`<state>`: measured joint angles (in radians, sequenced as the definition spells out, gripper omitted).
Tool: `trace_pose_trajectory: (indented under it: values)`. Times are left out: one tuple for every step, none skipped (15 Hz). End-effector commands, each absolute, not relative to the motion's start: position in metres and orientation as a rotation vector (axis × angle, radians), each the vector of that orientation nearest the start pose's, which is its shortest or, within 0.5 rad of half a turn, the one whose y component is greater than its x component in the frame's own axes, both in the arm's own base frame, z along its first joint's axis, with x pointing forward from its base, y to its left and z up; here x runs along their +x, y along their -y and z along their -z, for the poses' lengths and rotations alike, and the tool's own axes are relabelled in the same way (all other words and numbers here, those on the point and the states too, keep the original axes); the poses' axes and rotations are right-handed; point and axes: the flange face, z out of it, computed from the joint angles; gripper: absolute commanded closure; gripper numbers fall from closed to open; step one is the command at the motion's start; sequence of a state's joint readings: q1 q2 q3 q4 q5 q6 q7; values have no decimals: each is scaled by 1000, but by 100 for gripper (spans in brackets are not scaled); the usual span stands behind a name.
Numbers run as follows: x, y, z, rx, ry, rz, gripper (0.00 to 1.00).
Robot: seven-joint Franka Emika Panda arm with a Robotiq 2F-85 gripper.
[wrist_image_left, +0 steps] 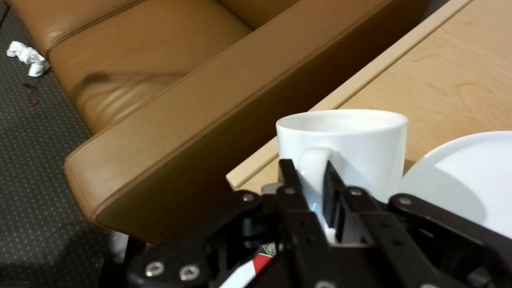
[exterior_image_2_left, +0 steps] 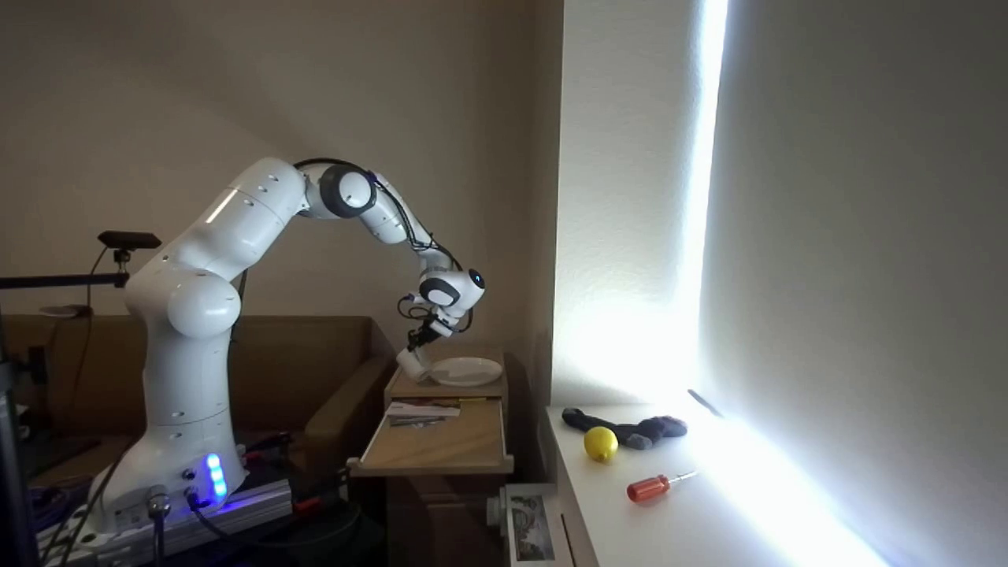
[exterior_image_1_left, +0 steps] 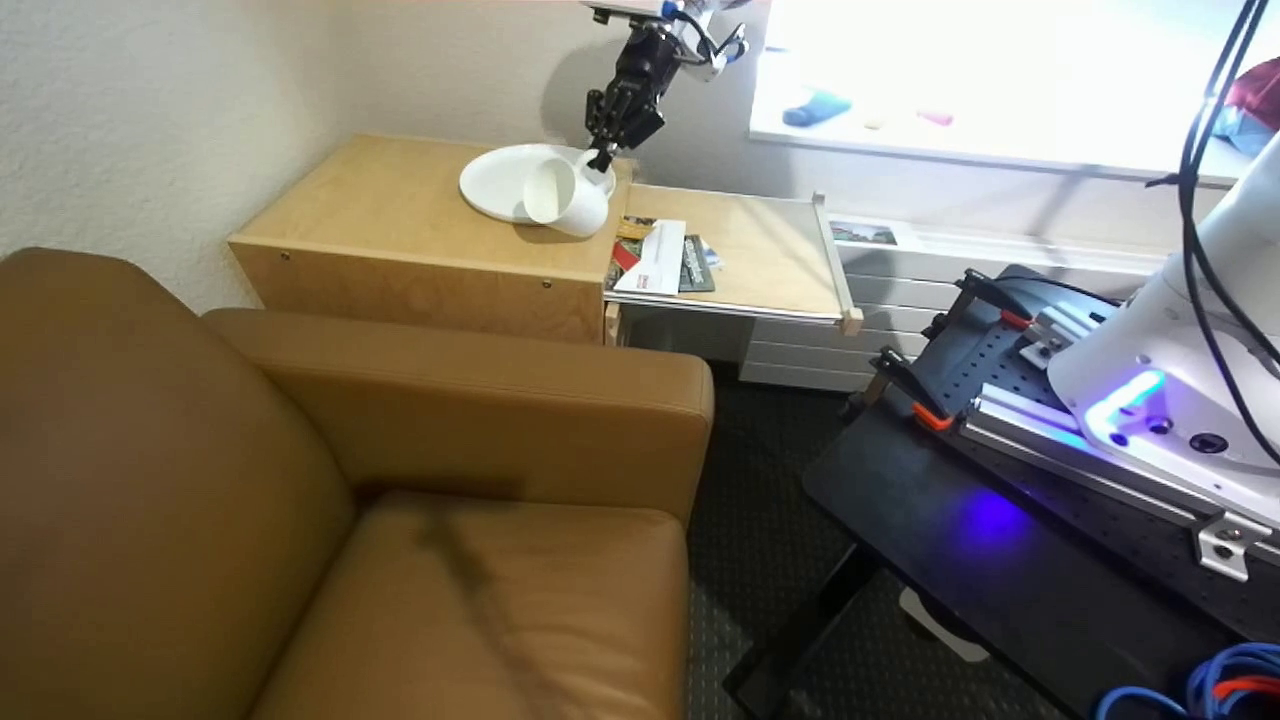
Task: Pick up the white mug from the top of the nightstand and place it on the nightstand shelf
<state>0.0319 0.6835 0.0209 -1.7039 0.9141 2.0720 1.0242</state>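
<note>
The white mug [exterior_image_1_left: 580, 208] is tilted at the front corner of the nightstand top [exterior_image_1_left: 390, 205], partly in front of the plate. It also shows tilted in an exterior view [exterior_image_2_left: 412, 365] and in the wrist view [wrist_image_left: 368, 154]. My gripper [exterior_image_1_left: 601, 160] has its fingers on both sides of the mug's handle; in the wrist view the fingers [wrist_image_left: 307, 170] are closed on it. The mug seems slightly raised, with a shadow below, but whether it touches the top I cannot tell. The nightstand shelf [exterior_image_1_left: 765, 235] is pulled out beside the top, also seen in an exterior view [exterior_image_2_left: 445, 449].
A white plate [exterior_image_1_left: 500, 178] lies on the nightstand top, right beside the mug [wrist_image_left: 476, 172]. Papers and cards [exterior_image_1_left: 655, 262] lie on the shelf's inner end. The brown armchair [exterior_image_1_left: 470, 375] stands against the nightstand. A radiator [exterior_image_1_left: 800, 350] and a windowsill [exterior_image_2_left: 630, 520] are near the shelf.
</note>
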Motion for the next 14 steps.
trace_pose_trajectory:
  values:
    - [629, -45, -196, -1771, -1804, -952, 96]
    - [624, -39, -193, -1755, -1798, -995, 96]
    - [619, -31, -190, -1732, -1780, -1047, 96]
    - [613, -21, -188, -1704, -1780, -1095, 96]
    - [606, -11, -186, -1673, -1757, -1158, 96]
    - [599, 4, -186, -1638, -1710, -1203, 96]
    - [593, 17, -186, -1605, -1667, -1228, 96]
    - [584, 37, -185, -1572, -1617, -1230, 96]
    - [577, 58, -182, -1544, -1579, -1210, 96]
    - [567, 79, -176, -1509, -1545, -1199, 96]
    - [557, 101, -167, -1484, -1515, -1167, 96]
    - [547, 119, -154, -1451, -1502, -1132, 96]
    - [537, 136, -139, -1418, -1498, -1110, 96]
    - [528, 149, -128, -1382, -1480, -1094, 96]
